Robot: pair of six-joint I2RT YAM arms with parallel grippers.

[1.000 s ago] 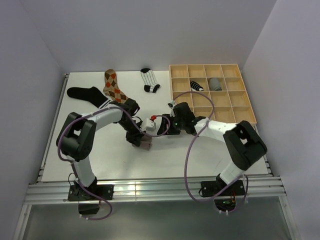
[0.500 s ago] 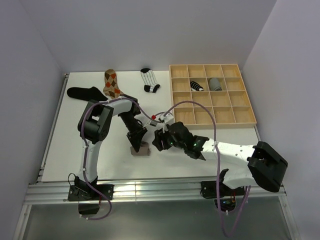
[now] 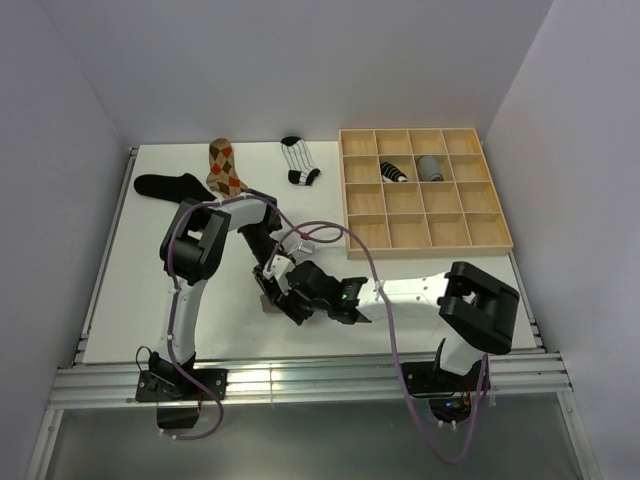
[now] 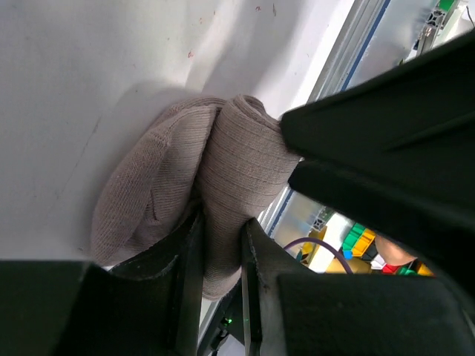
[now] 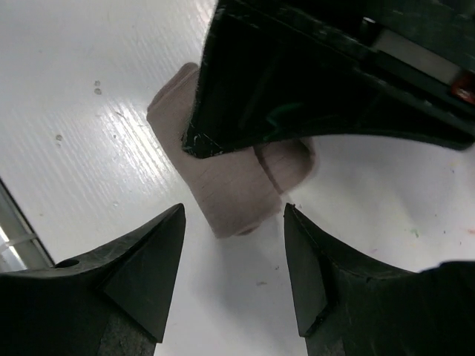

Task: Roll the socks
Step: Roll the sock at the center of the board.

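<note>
1. Grippers come first, being nearest to me. The left gripper (image 4: 219, 245) is clamped on the taupe sock (image 4: 230, 163), with one end of the rolled part pinched between its two fingers. I judge that this keeps the roll from springing open.
2. The right gripper (image 5: 231, 256) hangs released, jaws spread wide, just short of the roll's free end. I read the wide spread as room for a thick bundle, lined up to take hold or to tuck the cuff over.
3. The taupe sock lies on the white table (image 3: 130, 290) in its front half, between the two wrists. From overhead they nearly hide it, so I can't say how much loose fabric is left to wind. The left wrist view shows a flat flap beside the roll.
4. Further back on the right sits the wooden grid tray (image 3: 430, 247). A black-and-white roll (image 3: 393, 171) and a grey roll (image 3: 430, 167) sit in neighbouring compartments, presumably finished.
5. Along the far edge the black sock (image 3: 165, 185), the argyle sock (image 3: 225, 170) and the striped sock (image 3: 298, 160) lie flat and unrolled, out of the working area.
</note>
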